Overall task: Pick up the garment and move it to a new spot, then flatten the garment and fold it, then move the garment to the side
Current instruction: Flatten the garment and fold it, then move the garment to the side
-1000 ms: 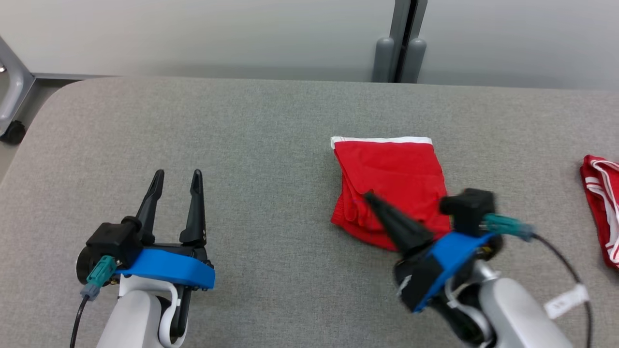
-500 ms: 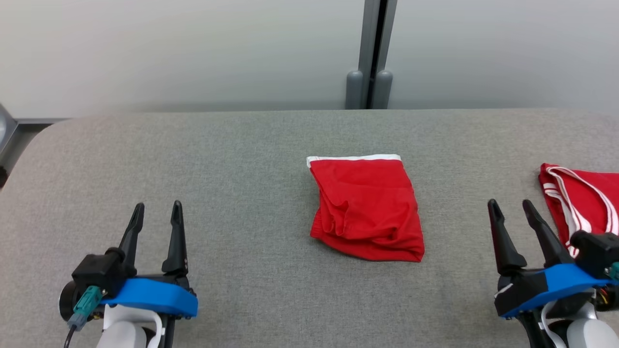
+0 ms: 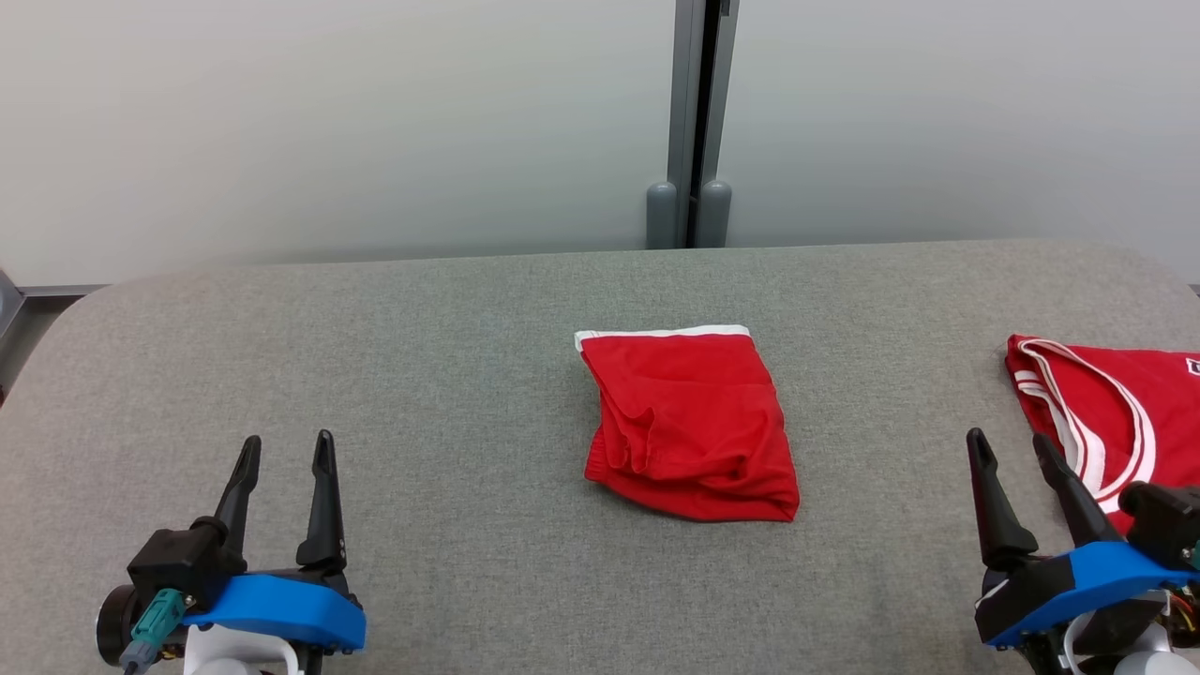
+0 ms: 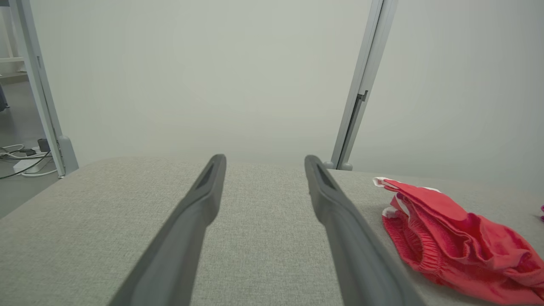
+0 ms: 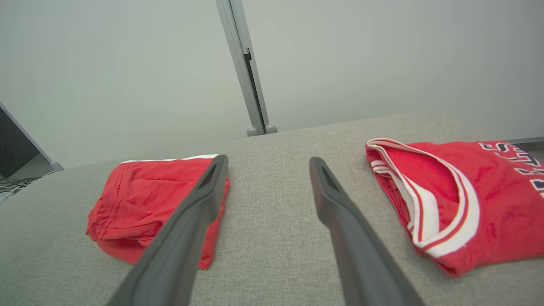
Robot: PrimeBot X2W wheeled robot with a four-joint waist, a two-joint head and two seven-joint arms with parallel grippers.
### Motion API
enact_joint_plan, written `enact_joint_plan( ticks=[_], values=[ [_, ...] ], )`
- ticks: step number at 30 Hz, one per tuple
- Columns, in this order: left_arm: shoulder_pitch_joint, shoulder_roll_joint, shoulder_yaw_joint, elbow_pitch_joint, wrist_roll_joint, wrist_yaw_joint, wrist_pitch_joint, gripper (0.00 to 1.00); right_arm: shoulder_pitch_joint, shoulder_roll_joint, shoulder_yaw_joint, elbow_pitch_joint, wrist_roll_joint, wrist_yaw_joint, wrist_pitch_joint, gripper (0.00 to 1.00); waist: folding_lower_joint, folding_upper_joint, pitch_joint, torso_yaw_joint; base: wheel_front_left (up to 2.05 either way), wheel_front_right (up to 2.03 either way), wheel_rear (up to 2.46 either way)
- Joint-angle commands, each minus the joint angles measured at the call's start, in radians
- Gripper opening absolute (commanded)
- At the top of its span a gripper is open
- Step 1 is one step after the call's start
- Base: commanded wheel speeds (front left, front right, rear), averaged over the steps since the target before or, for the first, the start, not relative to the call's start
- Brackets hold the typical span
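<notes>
Grey padded table [image 3: 469, 356] holds folded red shorts [image 3: 689, 422]; left gripper [image 3: 286, 452] and right gripper [image 3: 1011, 443] rest apart, fingers spread, empty.

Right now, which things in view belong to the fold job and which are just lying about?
Job: folded red garment in the middle; left hand and right hand, both open, clear of it.
Lying about: red jersey with white trim at the right; grey post behind the table.
</notes>
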Motion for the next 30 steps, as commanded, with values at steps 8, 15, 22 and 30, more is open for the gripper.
enact_joint_plan(
  ticks=[8,15,22,30],
  values=[
    [0.007,-0.001,0.005,0.010,0.005,0.003,-0.004,1.00,0.016,-0.004,0.016,-0.003,0.000,0.000,0.006,1.00,0.0001,0.0000,-0.002,0.007,0.00,0.00,0.00],
    [0.010,-0.002,0.007,0.008,0.004,0.004,-0.004,1.00,0.006,-0.013,0.034,0.000,0.001,0.000,0.000,1.00,0.0001,0.0000,0.001,0.016,0.00,0.00,0.00],
    [-0.025,-0.005,0.005,-0.009,0.003,0.003,-0.004,1.00,-0.108,-0.031,0.062,0.003,0.023,0.000,0.075,1.00,0.0001,0.0000,0.047,0.033,0.00,0.00,0.00],
    [-0.087,-0.020,-0.019,-0.041,0.014,-0.001,-0.004,1.00,-0.402,-0.011,0.049,0.238,0.035,0.001,0.445,1.00,0.0001,0.0000,0.158,0.083,0.00,0.00,0.00]
  ],
)
